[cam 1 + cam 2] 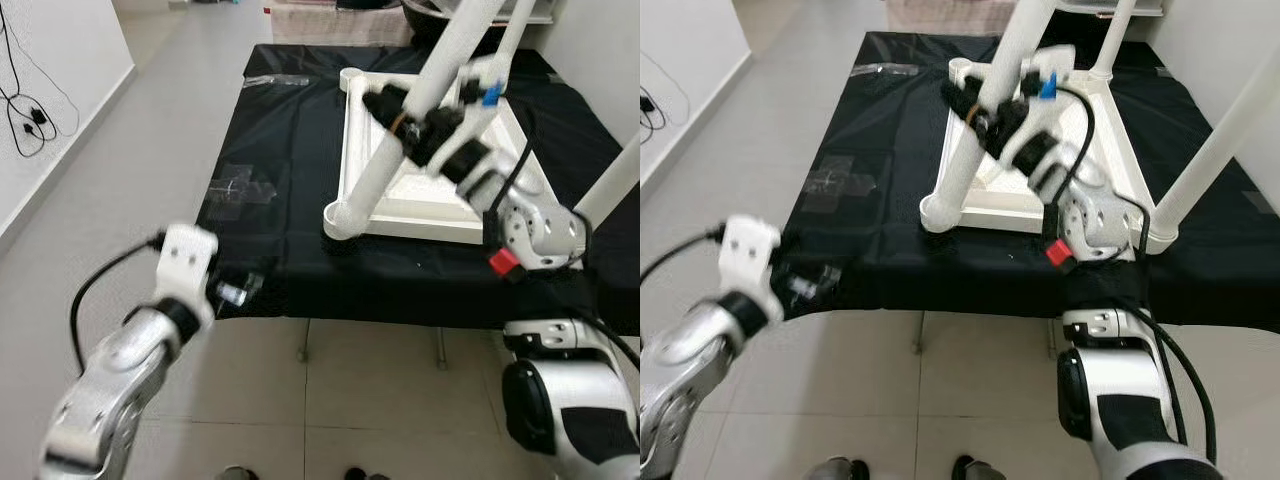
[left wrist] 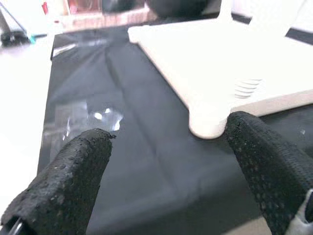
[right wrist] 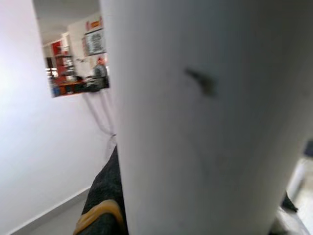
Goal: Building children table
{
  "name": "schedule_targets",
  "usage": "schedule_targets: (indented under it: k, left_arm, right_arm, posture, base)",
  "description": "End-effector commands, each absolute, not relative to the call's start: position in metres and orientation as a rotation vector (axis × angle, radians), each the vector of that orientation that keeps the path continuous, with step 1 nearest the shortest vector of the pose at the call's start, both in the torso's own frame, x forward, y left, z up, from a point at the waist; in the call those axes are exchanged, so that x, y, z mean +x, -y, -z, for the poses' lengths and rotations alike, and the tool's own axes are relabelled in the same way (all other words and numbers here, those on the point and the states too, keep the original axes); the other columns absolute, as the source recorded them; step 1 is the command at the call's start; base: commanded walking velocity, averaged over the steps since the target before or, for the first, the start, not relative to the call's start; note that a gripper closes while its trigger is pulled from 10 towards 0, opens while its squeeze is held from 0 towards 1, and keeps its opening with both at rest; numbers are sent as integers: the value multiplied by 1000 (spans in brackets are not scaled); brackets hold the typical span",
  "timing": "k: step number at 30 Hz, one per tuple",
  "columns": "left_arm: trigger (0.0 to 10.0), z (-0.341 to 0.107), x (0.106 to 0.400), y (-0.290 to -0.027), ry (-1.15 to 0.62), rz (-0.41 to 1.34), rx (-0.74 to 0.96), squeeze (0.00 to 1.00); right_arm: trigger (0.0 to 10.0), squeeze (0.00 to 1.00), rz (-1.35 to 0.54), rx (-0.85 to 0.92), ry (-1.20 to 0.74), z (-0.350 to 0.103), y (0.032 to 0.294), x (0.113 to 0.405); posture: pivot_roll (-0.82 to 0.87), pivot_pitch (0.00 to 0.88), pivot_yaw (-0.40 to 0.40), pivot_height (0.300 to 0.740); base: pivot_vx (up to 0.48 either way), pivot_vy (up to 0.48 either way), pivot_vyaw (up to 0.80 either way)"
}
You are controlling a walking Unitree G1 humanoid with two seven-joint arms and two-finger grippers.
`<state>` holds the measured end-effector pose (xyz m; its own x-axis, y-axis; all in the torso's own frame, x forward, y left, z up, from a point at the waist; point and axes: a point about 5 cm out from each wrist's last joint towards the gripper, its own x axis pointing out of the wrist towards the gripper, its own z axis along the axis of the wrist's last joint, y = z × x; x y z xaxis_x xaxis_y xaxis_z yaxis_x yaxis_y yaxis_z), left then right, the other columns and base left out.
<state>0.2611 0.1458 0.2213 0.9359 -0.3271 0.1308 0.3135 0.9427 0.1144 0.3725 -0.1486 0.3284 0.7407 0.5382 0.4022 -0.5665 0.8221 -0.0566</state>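
A white children's table (image 1: 400, 222) lies upside down on a black cloth, its legs pointing up. My right gripper (image 1: 410, 115) reaches over the tabletop and is shut on the near-left leg (image 1: 372, 172) about halfway up. That leg (image 3: 195, 122) looms close in the right wrist view. Another leg (image 1: 612, 182) rises at the right. My left gripper (image 1: 240, 287) hovers low by the cloth's front-left edge, apart from the table. Its fingers (image 2: 73, 171) are open with nothing between them, facing a corner of the tabletop (image 2: 210, 122).
The black cloth (image 1: 285, 140) covers a low platform, with strips of clear tape stuck on its left part and far corner (image 1: 275, 80). Grey floor runs along the left. Cables (image 1: 30, 120) hang on the white wall there.
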Motion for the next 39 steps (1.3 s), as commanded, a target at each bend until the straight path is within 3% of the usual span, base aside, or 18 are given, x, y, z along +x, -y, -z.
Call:
schedule_targets:
  k: [1, 6, 9, 13, 39]
  left_arm:
    - [10000, -218, 259, -147, 139, 308, 101, 0]
    - [10000, -218, 259, -147, 139, 308, 101, 0]
    - [10000, -232, 266, -135, 224, 255, 125, 0]
    - [10000, -239, 270, -129, 275, 240, 125, 0]
    - [10000, -236, 271, -124, 278, 192, 121, 0]
  right_arm:
    - [10000, 0, -596, 56, 454, -335, 148, 370]
    - [10000, 0, -596, 56, 454, -335, 148, 370]
    - [10000, 0, -449, 96, 461, -327, 151, 377]
    - [10000, 0, -394, 110, 474, -321, 144, 380]
    - [10000, 0, -392, 142, 487, -320, 128, 382]
  posture:
    - [122, 123, -34, 740]
    - [122, 123, -34, 740]
    - [124, 133, -36, 740]
    - [126, 138, -41, 740]
    - [121, 145, -44, 740]
  base:
    - [0, 0, 0]
    - [0, 0, 0]
    - [0, 0, 0]
    - [259, 0, 0]
    - [303, 0, 0]
